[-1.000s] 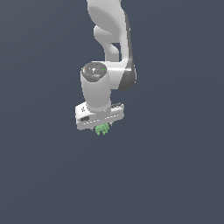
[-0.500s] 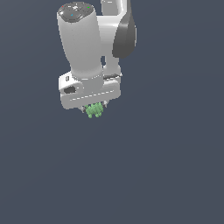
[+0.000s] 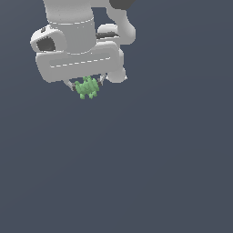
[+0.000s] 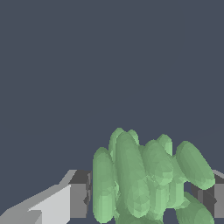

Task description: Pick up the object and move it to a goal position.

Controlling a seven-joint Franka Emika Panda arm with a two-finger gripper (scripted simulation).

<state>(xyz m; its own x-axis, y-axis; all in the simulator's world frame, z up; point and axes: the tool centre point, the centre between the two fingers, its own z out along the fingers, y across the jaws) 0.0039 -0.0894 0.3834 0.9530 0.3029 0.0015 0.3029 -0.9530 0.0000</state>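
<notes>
Between the two fingers of the white hand sits the small light-green bumpy clump, gripped on both sides. It hangs apparently clear of the dark grey worktop.

The exterior view stands off the arm, facing a flat dark ground, with the white arm coming in from about eleven o'clock and filling that upper corner; it sits fairly near. The wrist view rides on the arm and looks along the gripper, very close, so the green object fills the frame toward six o'clock against the dark ground. Both views share that object, the gripper and the plain ground.
</notes>
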